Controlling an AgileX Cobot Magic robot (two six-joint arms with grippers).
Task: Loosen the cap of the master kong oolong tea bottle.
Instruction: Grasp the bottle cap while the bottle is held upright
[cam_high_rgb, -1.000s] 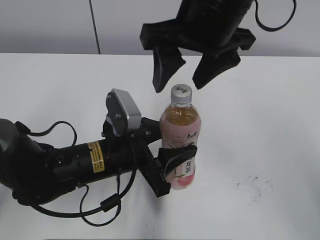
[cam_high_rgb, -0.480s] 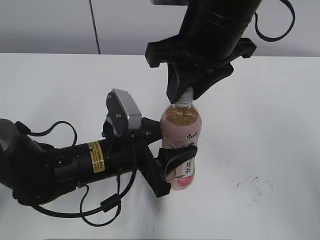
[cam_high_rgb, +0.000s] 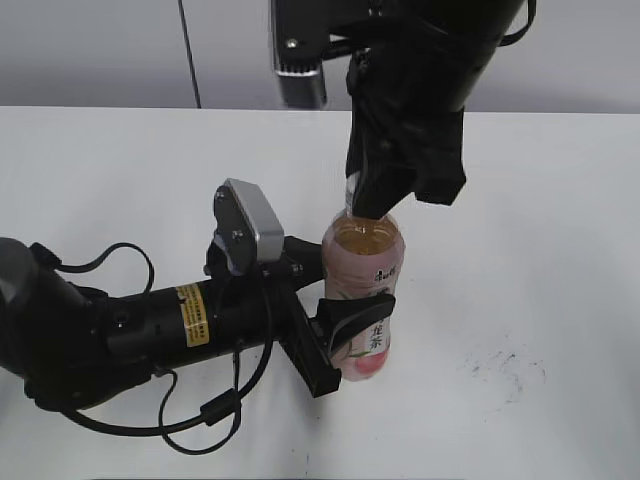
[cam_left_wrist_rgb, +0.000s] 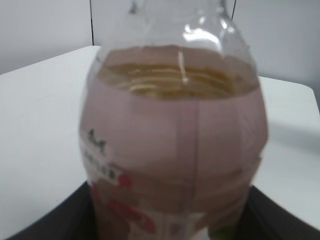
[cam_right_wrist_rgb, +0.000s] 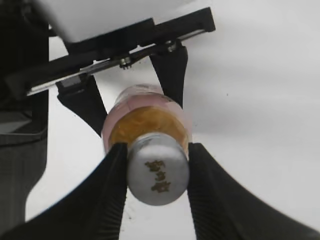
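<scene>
The master kong oolong tea bottle (cam_high_rgb: 362, 270) stands upright on the white table, amber tea inside, pink label with a white character panel. It fills the left wrist view (cam_left_wrist_rgb: 175, 145). My left gripper (cam_high_rgb: 345, 335) is shut on the bottle's lower body from the left. My right gripper (cam_high_rgb: 375, 200) comes down from above and is shut on the cap (cam_right_wrist_rgb: 158, 168), a pale grey ribbed cap with a dark mark on top. In the right wrist view the two black fingers (cam_right_wrist_rgb: 156, 172) press on both sides of the cap. In the exterior view the cap is hidden by the right gripper.
The white table (cam_high_rgb: 540, 250) has a patch of dark smudges (cam_high_rgb: 505, 370) at the front right. The left arm's body and cables (cam_high_rgb: 130, 340) lie across the table's front left. A grey wall stands behind the table.
My right gripper came down from above the bottle, closed on the cap, then turned about the cap's axis. The left gripper and bottle stayed put.
</scene>
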